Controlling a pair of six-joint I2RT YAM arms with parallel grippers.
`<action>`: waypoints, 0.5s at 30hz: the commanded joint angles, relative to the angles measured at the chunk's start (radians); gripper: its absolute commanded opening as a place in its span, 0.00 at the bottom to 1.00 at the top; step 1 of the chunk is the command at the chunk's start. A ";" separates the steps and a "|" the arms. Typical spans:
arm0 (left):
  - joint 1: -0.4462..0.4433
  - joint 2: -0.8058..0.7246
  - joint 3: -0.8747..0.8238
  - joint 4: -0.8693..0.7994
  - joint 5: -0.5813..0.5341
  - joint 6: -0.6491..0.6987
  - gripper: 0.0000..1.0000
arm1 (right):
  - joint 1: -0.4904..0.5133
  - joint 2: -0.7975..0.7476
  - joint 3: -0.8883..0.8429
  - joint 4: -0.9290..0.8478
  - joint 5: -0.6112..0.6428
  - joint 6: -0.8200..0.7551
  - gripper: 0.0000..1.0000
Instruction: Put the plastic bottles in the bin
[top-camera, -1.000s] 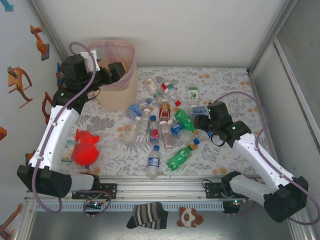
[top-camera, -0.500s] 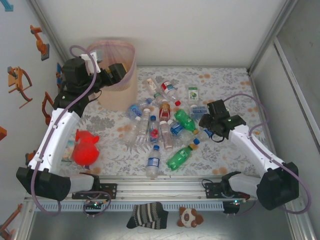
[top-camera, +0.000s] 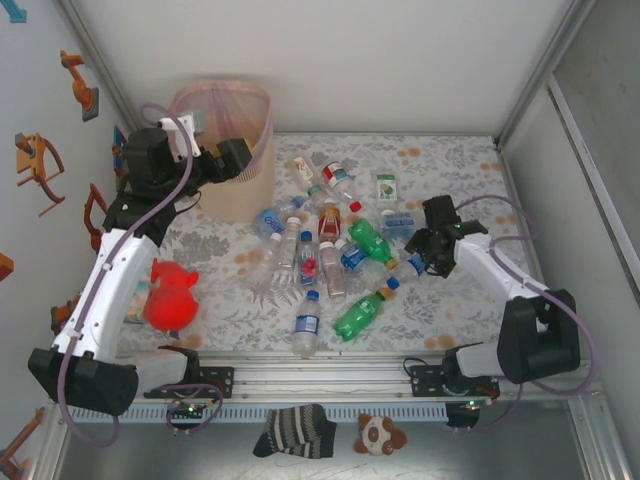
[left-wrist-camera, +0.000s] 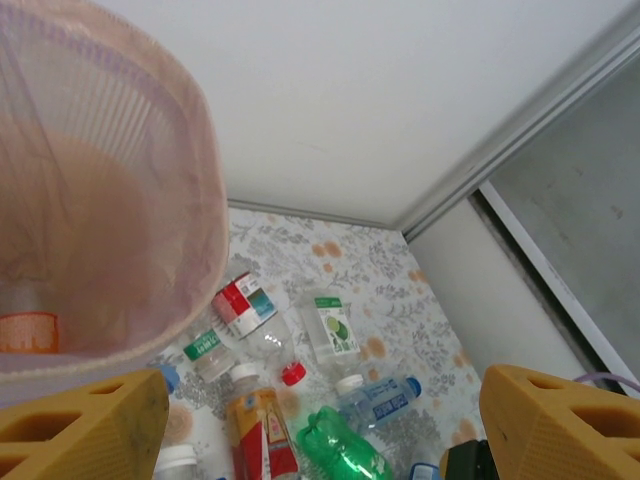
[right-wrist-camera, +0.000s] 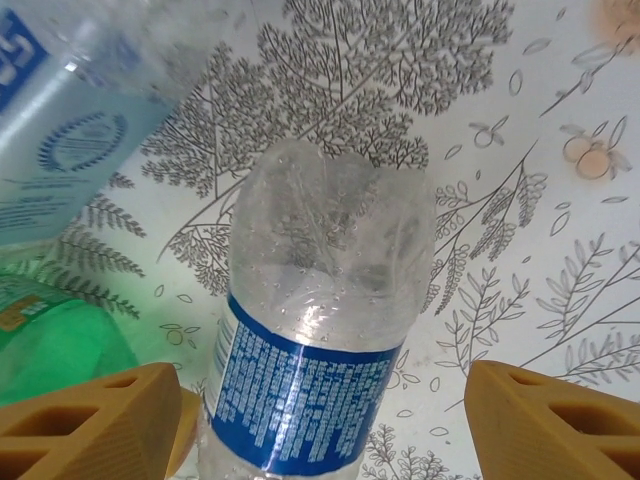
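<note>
Bottle (right-wrist-camera: 318, 300) now lies between the lowered right gripper's (right-wrist-camera: 320, 410) parted fingers; left gripper (left-wrist-camera: 320, 405), also parted, has bin (left-wrist-camera: 120, 200) just to its left.

1. About fifteen plastic bottles (top-camera: 307, 325) lie in an overlapping pile, so the exact count is unsure.
2. Two of them are green bottles (top-camera: 360, 313).
3. One is an amber bottle (top-camera: 328, 220) with a red label; the rest are mostly clear.
4. One bin (top-camera: 240, 202).
5. One red plush toy (top-camera: 170, 297).
6. One striped sock (top-camera: 293, 430).
7. One small brown-and-white plush (top-camera: 378, 435).
8. Two robot arms (top-camera: 110, 280).
</note>
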 joint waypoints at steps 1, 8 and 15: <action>-0.008 0.002 -0.004 0.038 0.050 0.003 0.81 | -0.009 0.016 -0.014 0.022 -0.015 0.057 0.76; -0.014 0.033 -0.007 0.062 0.079 -0.003 0.81 | -0.026 0.080 -0.009 0.059 -0.016 0.081 0.79; -0.020 0.058 -0.004 0.079 0.085 -0.009 0.81 | -0.046 0.146 0.026 0.090 -0.010 0.080 0.76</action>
